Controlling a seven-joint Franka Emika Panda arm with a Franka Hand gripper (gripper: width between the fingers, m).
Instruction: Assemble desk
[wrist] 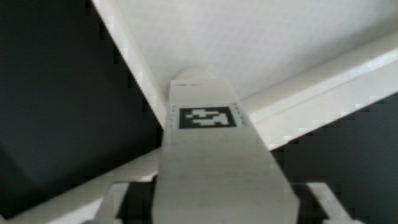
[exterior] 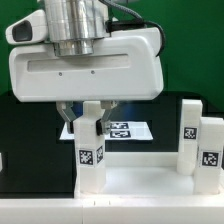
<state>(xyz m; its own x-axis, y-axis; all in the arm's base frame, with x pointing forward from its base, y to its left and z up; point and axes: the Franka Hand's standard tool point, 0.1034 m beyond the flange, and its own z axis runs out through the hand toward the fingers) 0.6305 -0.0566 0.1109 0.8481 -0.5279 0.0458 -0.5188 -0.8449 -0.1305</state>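
Now, gripper point(exterior: 92, 124): fingers clamped on upright white square-section plastic leg w/ tag point(exterior: 92, 150).
Other legs: two point(exterior: 190, 135) point(exterior: 210, 153) stood at exterior view's right.
Marker board point(exterior: 133, 131): behind.

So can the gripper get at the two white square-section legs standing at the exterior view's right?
Probably not right now: the gripper looks shut on another white tagged leg, so it is occupied. Nothing visibly blocks the two right-hand legs otherwise.

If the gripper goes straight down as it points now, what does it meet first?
The gripper is shut on a white square-section leg, so the leg's lower end would meet the large flat white tabletop first. How large a gap remains is unclear.
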